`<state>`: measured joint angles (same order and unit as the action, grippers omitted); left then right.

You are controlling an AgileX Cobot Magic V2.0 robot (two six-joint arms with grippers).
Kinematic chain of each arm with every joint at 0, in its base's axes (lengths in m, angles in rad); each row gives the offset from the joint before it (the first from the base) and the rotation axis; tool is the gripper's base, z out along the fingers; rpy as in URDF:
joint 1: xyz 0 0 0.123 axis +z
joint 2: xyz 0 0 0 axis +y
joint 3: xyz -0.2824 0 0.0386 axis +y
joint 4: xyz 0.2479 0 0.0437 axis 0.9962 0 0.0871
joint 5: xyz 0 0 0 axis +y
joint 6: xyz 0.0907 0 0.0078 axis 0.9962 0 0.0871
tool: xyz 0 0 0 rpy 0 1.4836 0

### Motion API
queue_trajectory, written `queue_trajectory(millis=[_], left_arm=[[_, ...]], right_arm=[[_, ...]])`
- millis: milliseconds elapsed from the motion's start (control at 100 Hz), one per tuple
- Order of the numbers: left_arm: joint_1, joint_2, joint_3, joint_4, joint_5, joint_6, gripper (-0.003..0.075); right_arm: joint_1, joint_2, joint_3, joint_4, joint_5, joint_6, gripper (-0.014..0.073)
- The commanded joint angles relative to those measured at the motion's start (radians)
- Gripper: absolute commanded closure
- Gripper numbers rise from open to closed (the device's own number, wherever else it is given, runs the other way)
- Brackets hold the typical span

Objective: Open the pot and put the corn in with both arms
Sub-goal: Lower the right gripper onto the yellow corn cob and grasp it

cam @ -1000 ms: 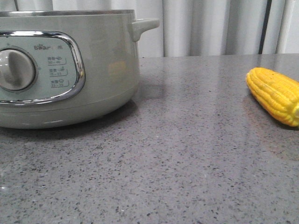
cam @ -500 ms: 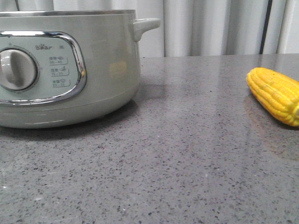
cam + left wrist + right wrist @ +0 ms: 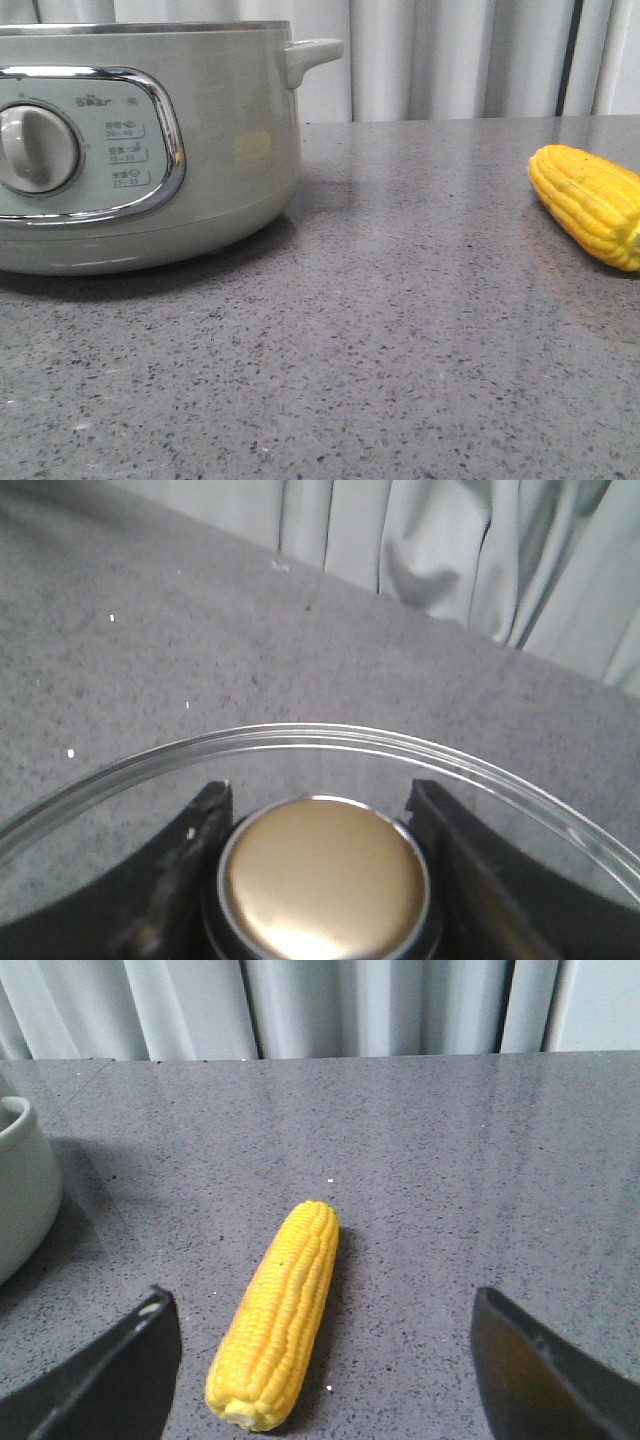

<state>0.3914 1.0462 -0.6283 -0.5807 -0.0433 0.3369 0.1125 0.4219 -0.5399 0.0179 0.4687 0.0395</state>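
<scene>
Pot first: the large round pale grey-green electric cooking pot (image 3: pixel 230 150) stands at the left of the speckled grey stone desk (image 3: pixel 400 350), with its chrome-framed panel and round dial (image 3: pixel 38 148) facing the front camera; its steel rim looks bare, no cover showing on it. The left wrist view explains why: the round clear glass lid (image 3: pixel 320 735) with its brass-coloured metal knob (image 3: pixel 322 875) sits in the left tool (image 3: pixel 320 798), whose dark fingers (image 3: pixel 205 825) press in on either side of the knob, clamped on it. Grey desk shows through and beyond the glass, so the lid seems to be clear of the pot, though how far I cannot tell. Compared with a second ago very little differs: pot, corn and the pale pleated curtain (image 3: pixel 430 60) all lie a shade further right in the front view, together, which reads as a small camera wobble rather than anything being pushed; neither thing has moved relative to the other. That suggests the opening step is done and the filling step not yet begun. Further right, well apart from the pot, the bright yellow tapered corn cob (image 3: pixel 590 205) lies flat on the desk; the right tool (image 3: pixel 320 1310) hovers above it with fingers spread wide, empty, the cob (image 3: pixel 280 1320) lying between them lengthwise; closing on it looks like the next call.
</scene>
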Motion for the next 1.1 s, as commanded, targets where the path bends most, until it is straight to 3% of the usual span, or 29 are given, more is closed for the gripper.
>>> queue_trajectory(millis=[0, 610, 660, 830, 1090], left_arm=[[-0.017, -0.025, 0.003, 0.032, -0.119, -0.005, 0.0576], [-0.032, -0.007, 0.171, 0.093, -0.173, -0.005, 0.057], [-0.032, -0.007, 0.174, 0.097, -0.173, -0.005, 0.0542], [-0.032, -0.007, 0.174, 0.097, -0.188, -0.005, 0.0335], [-0.086, -0.026, 0.167, 0.042, -0.239, -0.005, 0.0311]], right_arm=[[0.009, 0.014, -0.037, -0.007, -0.078, -0.01, 0.0071], [0.011, 0.014, -0.037, -0.003, -0.059, -0.01, 0.0071], [0.011, 0.014, -0.037, -0.003, -0.059, -0.01, 0.0071], [0.011, 0.014, -0.037, -0.003, -0.064, -0.01, 0.0071], [0.016, 0.051, -0.054, -0.003, -0.168, -0.01, 0.0071]])
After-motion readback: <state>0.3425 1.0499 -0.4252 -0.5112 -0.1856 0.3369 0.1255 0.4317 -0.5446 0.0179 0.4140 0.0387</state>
